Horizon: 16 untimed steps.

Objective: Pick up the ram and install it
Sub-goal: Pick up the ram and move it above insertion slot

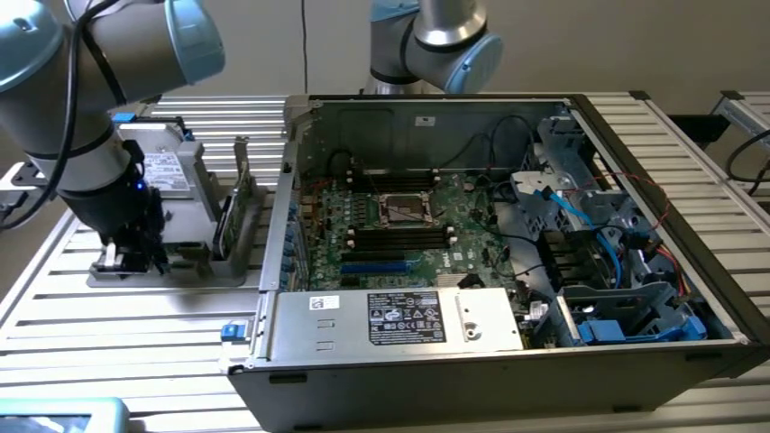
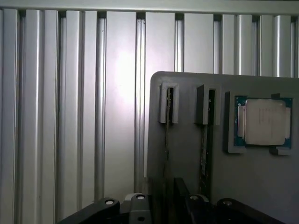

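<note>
Gripper (image 1: 130, 257) at the grey tray (image 2: 261, 186)
It hangs over the edge-on ram (image 2: 167, 135); claw partly open; white power-supply label (image 1: 406, 317) too small to read

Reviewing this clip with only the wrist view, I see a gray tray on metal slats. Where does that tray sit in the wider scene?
Observer: The gray tray lies on the exterior view's left of an open computer case.
Operator: Where is the gripper relative to that case?
Observer: The gripper hangs low over the tray's side farthest from the case, well apart from the motherboard.
</note>
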Available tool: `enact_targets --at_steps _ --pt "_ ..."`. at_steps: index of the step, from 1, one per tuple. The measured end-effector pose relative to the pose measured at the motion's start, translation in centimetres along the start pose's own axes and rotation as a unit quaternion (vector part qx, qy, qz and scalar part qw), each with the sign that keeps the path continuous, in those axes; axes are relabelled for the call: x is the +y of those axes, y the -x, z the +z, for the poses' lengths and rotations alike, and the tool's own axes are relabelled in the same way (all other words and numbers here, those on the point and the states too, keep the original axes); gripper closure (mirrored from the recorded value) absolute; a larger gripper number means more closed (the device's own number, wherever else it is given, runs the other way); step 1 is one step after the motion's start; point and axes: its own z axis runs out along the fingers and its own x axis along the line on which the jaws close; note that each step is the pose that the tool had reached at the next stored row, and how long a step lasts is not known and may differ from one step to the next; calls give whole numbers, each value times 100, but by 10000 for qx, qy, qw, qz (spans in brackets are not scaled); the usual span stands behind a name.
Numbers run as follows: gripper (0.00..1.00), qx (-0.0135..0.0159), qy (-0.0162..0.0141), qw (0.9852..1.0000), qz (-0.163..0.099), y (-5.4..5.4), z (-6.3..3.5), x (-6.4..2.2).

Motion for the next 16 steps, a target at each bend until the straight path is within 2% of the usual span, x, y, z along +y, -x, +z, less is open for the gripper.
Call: enact_targets --at_steps 1,3,5,10,16 --pt "72 -2 0 10000 1 0 2 1" --pt "84 -9 1 10000 2 0 0 4" --pt "88 -30 -1 10000 1 1 -35 8" --pt "88 -56 -14 10000 1 3 -142 11" --pt "88 -65 -24 10000 12 8 -312 17"
